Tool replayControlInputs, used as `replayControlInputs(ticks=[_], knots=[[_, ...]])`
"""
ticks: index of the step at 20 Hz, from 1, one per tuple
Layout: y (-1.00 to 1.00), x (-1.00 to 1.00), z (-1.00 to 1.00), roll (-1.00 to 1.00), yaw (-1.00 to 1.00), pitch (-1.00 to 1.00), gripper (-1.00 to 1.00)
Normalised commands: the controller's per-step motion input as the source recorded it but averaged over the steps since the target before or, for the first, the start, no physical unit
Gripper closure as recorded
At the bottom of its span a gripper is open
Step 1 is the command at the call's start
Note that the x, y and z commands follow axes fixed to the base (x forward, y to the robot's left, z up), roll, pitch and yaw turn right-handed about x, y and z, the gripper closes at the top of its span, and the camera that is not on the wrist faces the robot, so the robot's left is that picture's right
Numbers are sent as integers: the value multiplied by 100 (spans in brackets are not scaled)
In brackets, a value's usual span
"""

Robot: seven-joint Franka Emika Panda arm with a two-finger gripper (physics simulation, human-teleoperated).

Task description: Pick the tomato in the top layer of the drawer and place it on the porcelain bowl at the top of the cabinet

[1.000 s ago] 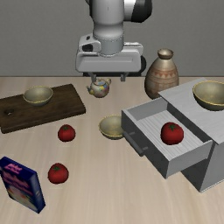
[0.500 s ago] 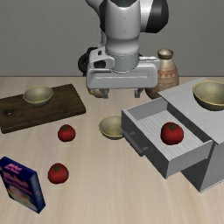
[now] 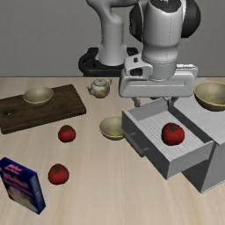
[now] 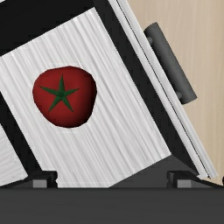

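Your gripper (image 3: 156, 102) (image 4: 112, 180) has travelled over the last second from above the teapot (image 3: 99, 87) to above the open drawer (image 3: 155, 153) (image 4: 122, 131). The teapot is now uncovered and lies well off from the gripper, toward the exterior view's left.

Its fingers are spread wide, with nothing between them and nothing held.

The tomato (image 3: 173, 134) (image 4: 64, 96) has not moved. It lies below the gripper on the floor of the top drawer, closer to one fingertip than the other. Its green calyx star faces straight up at the gripper. The body is near round, with no marked long axis.

The drawer handle (image 4: 171, 61) sits across the drawer from the tomato, over the desk (image 4: 188, 26).

The porcelain bowl (image 3: 211, 95) stands on top of the cabinet (image 3: 207, 172), beside the gripper toward the exterior view's right.
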Motion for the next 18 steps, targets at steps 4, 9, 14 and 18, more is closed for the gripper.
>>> replayControlInputs(ticks=[4,9,14,18], knots=[[50,25,0,0,-6,0,-100],[0,0,0,0,-45,0,-100],[0,0,0,0,-49,0,-100],[0,0,0,0,-45,0,-100]])
